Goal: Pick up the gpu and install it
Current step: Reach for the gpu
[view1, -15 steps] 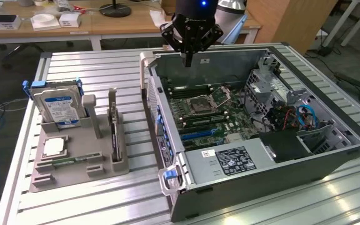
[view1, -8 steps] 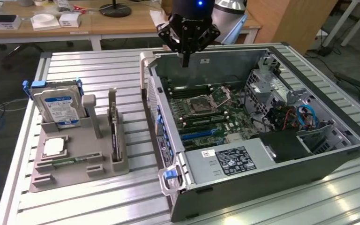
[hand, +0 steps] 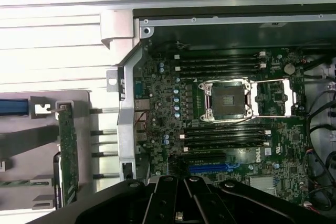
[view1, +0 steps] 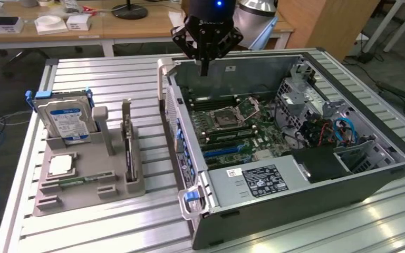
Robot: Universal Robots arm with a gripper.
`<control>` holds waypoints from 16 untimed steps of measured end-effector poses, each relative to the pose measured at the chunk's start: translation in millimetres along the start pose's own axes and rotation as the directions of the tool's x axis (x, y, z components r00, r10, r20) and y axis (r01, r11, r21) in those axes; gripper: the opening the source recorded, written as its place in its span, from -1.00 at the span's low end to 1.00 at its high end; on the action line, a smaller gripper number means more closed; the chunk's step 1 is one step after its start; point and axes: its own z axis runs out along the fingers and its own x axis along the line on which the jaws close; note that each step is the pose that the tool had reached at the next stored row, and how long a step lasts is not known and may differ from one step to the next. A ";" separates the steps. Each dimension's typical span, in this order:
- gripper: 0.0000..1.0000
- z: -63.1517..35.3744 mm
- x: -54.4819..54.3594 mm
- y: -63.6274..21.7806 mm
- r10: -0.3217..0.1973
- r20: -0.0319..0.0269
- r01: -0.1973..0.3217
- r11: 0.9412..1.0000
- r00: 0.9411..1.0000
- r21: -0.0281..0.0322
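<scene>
Gripper (view1: 204, 69) is pinched together with nothing in it, hanging over the inside of the open PC case (view1: 294, 211). The gpu (view1: 127, 136) stands on edge in the grey holder (view1: 55, 203) just beside the case, hard drive (view1: 65, 121) on its other side.

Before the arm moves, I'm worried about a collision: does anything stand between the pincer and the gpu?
Only the side wall of the case. The pincer hangs shut above that case; the gpu stands upright in the grey holder outside it, on the exterior view's left. Nothing covers the card's top.
</scene>
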 end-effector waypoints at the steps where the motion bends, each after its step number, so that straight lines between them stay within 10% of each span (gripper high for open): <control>1: -0.80 0.0 1.1 -0.1 0.000 0.000 0.000 1.000 1.000 0.000; 16: -0.80 -0.4 14.9 -1.2 0.000 0.000 0.000 1.000 1.000 0.000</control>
